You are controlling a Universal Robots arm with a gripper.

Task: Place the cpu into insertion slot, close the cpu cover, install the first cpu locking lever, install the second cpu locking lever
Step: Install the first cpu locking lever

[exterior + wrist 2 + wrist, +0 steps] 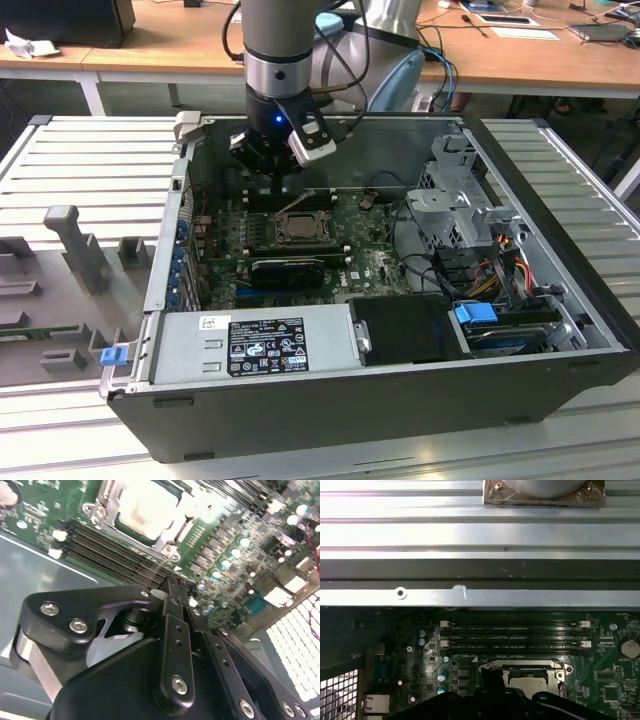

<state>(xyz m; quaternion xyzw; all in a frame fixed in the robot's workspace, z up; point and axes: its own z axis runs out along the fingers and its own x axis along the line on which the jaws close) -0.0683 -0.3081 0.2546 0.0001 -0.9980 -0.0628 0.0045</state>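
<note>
Over on the exterior view's left, well apart from the gripper, grey fixtures (75,245) stand on the ribbed table (90,150). The open computer case (400,400) lies on that table. The arm reaches down into it near its far wall, and the gripper (268,170) hangs low over the green board. In the second wrist view the gripper (173,586) has its fingers (172,630) pressed together, with nothing that I can see between them. Just ahead of the fingertips lie the memory slots (515,635). Just beyond those sits the insertion slot (281,228). The cpu (145,505) is seated in it, apart from the gripper, its pale face showing through the window of the cpu cover (106,502), which looks to lie flat on the slot. To the exterior view's right of the gripper, well apart, is the metal drive cage (455,200).
</note>
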